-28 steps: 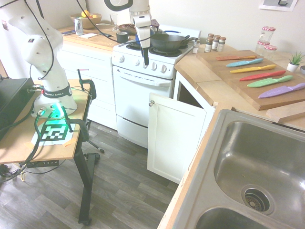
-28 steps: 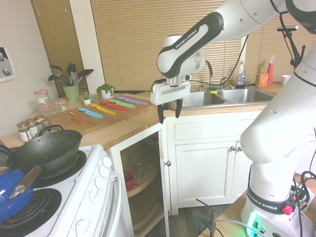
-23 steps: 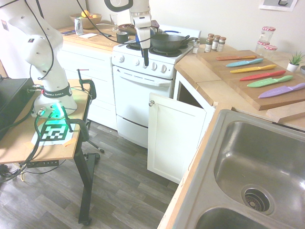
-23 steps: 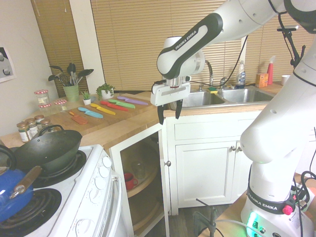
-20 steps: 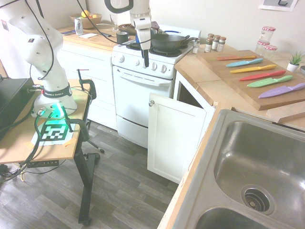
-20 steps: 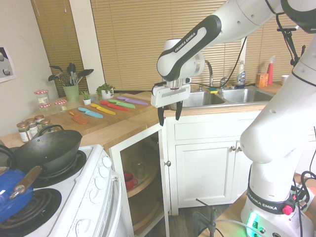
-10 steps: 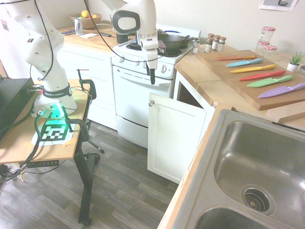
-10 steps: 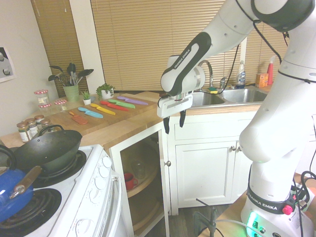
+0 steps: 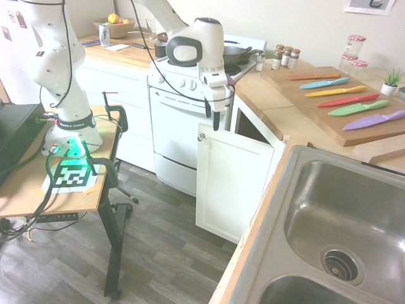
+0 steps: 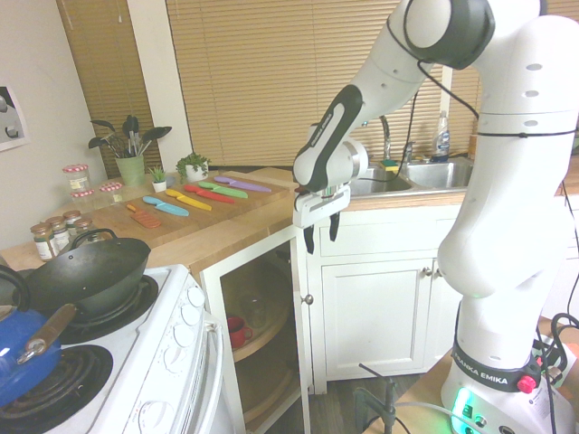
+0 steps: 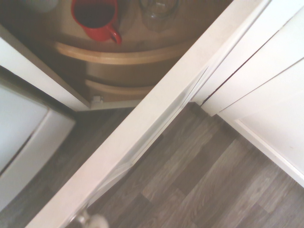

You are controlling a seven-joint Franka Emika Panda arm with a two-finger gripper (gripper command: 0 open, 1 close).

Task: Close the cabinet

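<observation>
The cabinet point(image 9: 250, 130) under the light wooden countertop stands open. Its white panelled door point(image 9: 231, 183) swings out over the floor, with a small silver knob point(image 9: 201, 136) near its top corner. My gripper point(image 9: 215, 119) hangs fingers-down just above the door's top edge, close to the knob side, open and holding nothing. In the second exterior view the gripper point(image 10: 320, 237) sits over the edge-on door point(image 10: 302, 353). The wrist view looks down on the door's top edge point(image 11: 142, 128), a red mug point(image 11: 97, 19) and a glass point(image 11: 159, 8) on the round shelves inside.
A white oven point(image 9: 186, 126) with a dark wok point(image 9: 224, 56) stands left of the cabinet opening. Coloured knives lie on a cutting board point(image 9: 354, 130), and spice jars point(image 9: 285, 57) stand behind. The sink point(image 9: 342, 221) and plain white cabinets point(image 10: 380, 307) are on the other side.
The arm has moved down and over to the open door's top edge. The gripper stayed open; the door has not moved.
</observation>
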